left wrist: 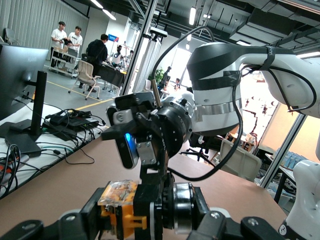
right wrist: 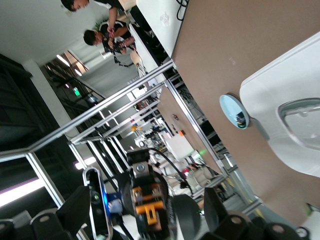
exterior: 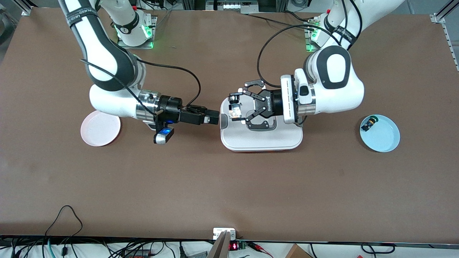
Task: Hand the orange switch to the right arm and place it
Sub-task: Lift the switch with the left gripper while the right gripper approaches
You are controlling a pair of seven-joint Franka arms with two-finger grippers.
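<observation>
The orange switch (exterior: 235, 113) is a small black part with orange plastic, held up in the air over the end of the white tray (exterior: 261, 140) that is toward the right arm. My left gripper (exterior: 235, 106), the black claw, is shut on it. In the left wrist view the switch (left wrist: 120, 202) sits between the fingers of the left gripper (left wrist: 147, 222). My right gripper (exterior: 214, 117), slim and black, points straight at the switch from close by and is open. In the right wrist view the switch (right wrist: 149, 200) shows in the gap of the right gripper (right wrist: 147, 220).
A pink plate (exterior: 100, 128) lies at the right arm's end. A light blue plate (exterior: 381, 136) at the left arm's end holds a small black part with a green cap (exterior: 369, 123). Cables hang along the table's edge nearest the front camera.
</observation>
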